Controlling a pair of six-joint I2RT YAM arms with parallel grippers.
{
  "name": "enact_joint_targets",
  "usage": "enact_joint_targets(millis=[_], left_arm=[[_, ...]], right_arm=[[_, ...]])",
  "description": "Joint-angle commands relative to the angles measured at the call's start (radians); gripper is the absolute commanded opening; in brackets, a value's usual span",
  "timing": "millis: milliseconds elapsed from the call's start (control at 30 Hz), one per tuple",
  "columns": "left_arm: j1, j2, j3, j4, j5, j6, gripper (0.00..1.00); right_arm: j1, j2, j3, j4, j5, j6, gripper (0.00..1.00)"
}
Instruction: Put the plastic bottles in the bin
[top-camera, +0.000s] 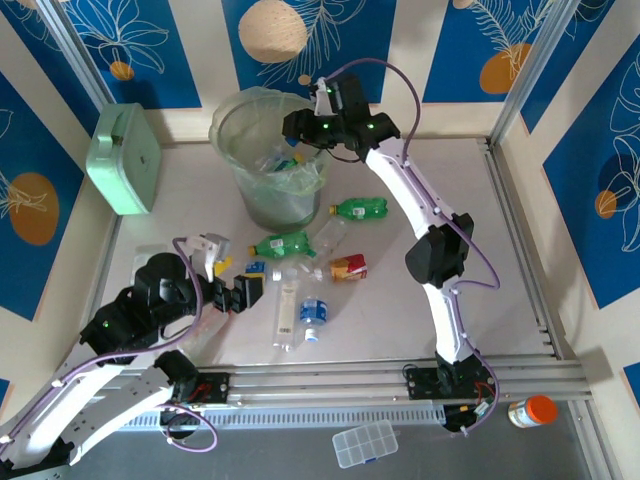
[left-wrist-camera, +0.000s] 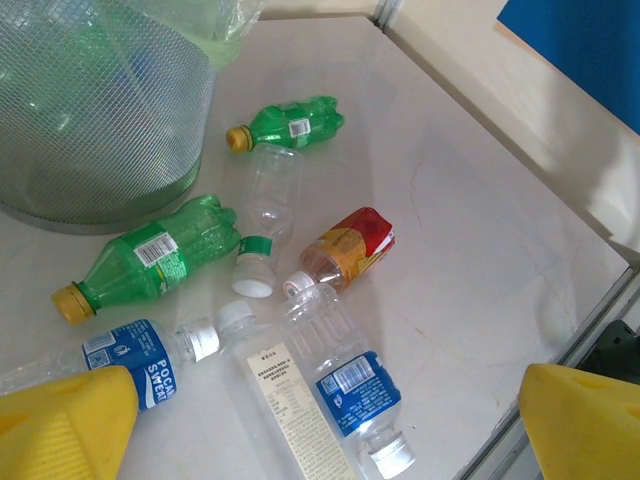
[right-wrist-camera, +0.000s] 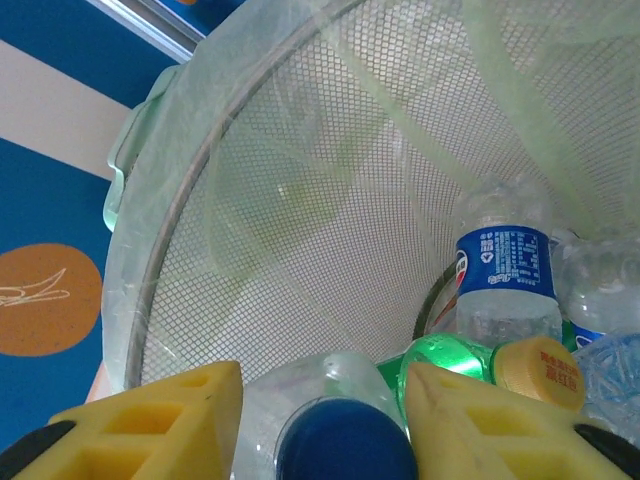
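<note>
Observed above bin (right-wrist-camera: 250, 200): right gripper (right-wrist-camera: 322, 400) clamped on blue-capped bottle (right-wrist-camera: 345, 455); left gripper (left-wrist-camera: 325, 400) spread wide (loose bottles (left-wrist-camera: 150, 255) beside bin).

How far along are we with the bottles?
Done: several bottles lie in the bin. In hand: right gripper holds a blue-capped bottle at its mouth. Remaining: several loose bottles on the table; left gripper open near them.

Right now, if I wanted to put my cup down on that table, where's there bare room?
The widest bare stretch of table lies between the right arm and the right-hand rail. A smaller patch sits between the mint-green box and the bin. It is crowded in front of the bin, where the plastic bottles lie.
</note>
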Motion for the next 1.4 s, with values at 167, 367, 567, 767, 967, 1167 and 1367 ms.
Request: enact_joint_targets(millis=[167, 367, 567, 767, 967, 1167, 1367], left_arm=[[-0.005, 0.027, -0.002, -0.014, -0.055, -0.015, 0.98], [-0.004, 0.046, 0.003, -0.019, -0.082, -0.037, 0.99], [-0.005, 0.048, 0.033, -0.086, -0.230, -0.074, 1.00], [-0.001, 0.056, 0.078, -0.283, -0.575, -0.232, 0.99], [0.012, 0.147, 0.073, -0.402, -0.631, -0.416, 0.99], [0.065, 0.267, 0.004, -0.378, -0.531, -0.439, 0.99], [0.175, 0.334, -0.080, -0.317, -0.424, -0.472, 0.99]], right_arm=[[0.007, -0.117, 0.030, -0.034, -0.002, -0.042, 0.55], [0.011, -0.184, 0.031, -0.041, 0.008, -0.068, 0.58], [0.041, -0.302, -0.076, -0.039, 0.064, -0.124, 0.58], [0.100, -0.503, -0.352, 0.053, 0.179, -0.192, 0.57], [0.117, -0.685, -0.647, 0.135, 0.180, -0.221, 0.56], [0.108, -0.807, -0.828, 0.146, 0.188, -0.241, 0.57], [0.024, -0.933, -0.983, 0.218, 0.071, -0.114, 0.57]])
